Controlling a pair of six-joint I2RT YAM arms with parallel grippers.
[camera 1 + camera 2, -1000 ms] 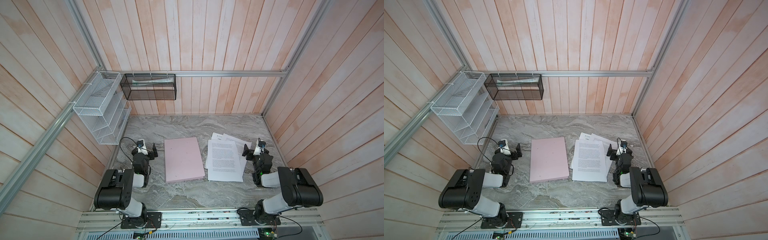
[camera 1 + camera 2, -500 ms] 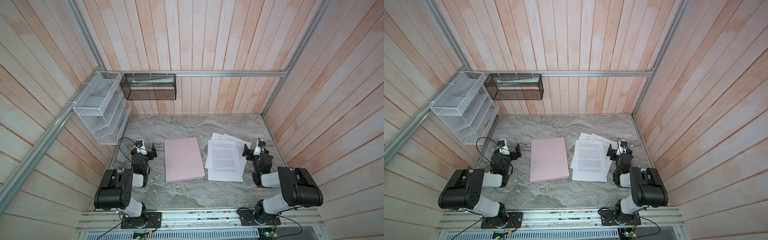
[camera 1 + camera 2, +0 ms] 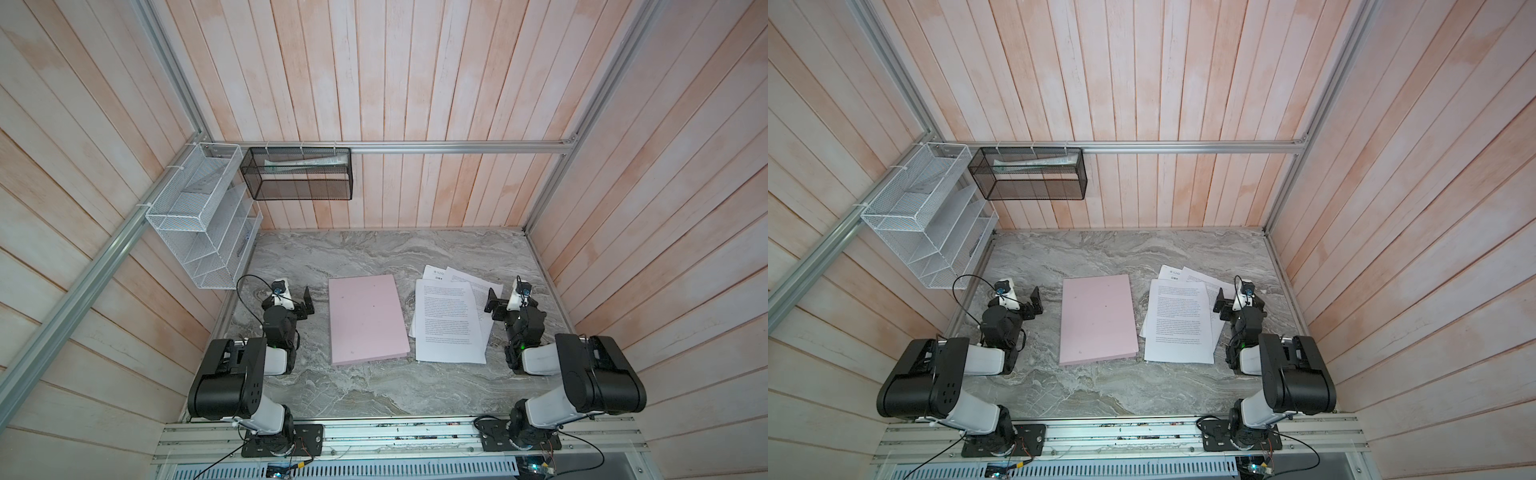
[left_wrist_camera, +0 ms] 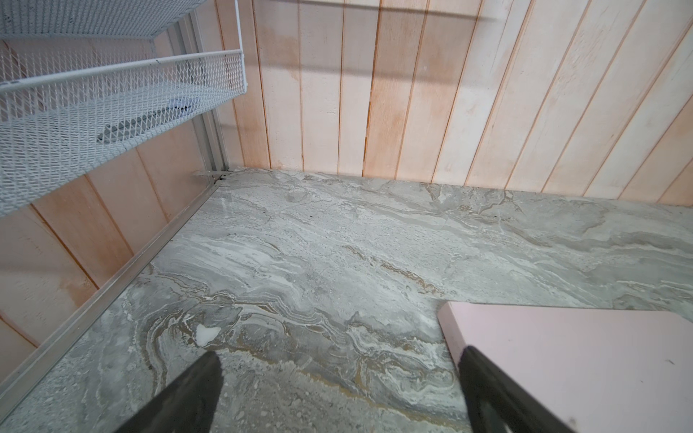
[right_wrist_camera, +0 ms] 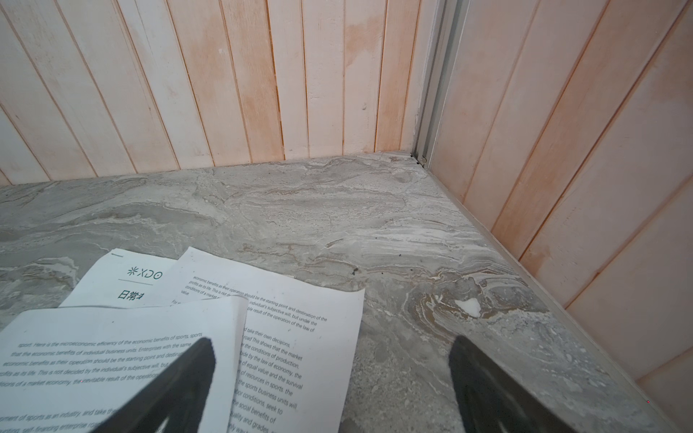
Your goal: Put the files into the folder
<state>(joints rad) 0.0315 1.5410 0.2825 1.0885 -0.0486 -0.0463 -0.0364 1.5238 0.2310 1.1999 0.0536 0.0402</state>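
The closed pale pink folder (image 3: 365,320) (image 3: 1098,320) lies flat on the marble table, in the middle. Just right of it the files (image 3: 449,324) (image 3: 1179,324), white printed sheets, lie fanned in a loose overlapping pile; one carries a small header logo (image 5: 144,273). My left gripper (image 3: 307,305) (image 3: 1036,305) hovers at the folder's left edge, open and empty; in the left wrist view (image 4: 339,358) one finger overlaps the folder's corner (image 4: 581,356). My right gripper (image 3: 490,303) (image 3: 1219,301) sits at the files' right edge, open, with one finger over the sheets (image 5: 112,356).
A white wire-mesh tiered rack (image 3: 203,224) hangs on the left wall, above my left arm. A black mesh basket (image 3: 299,178) holding rolled paper hangs on the back wall. Wooden walls enclose the table (image 3: 374,257) on three sides.
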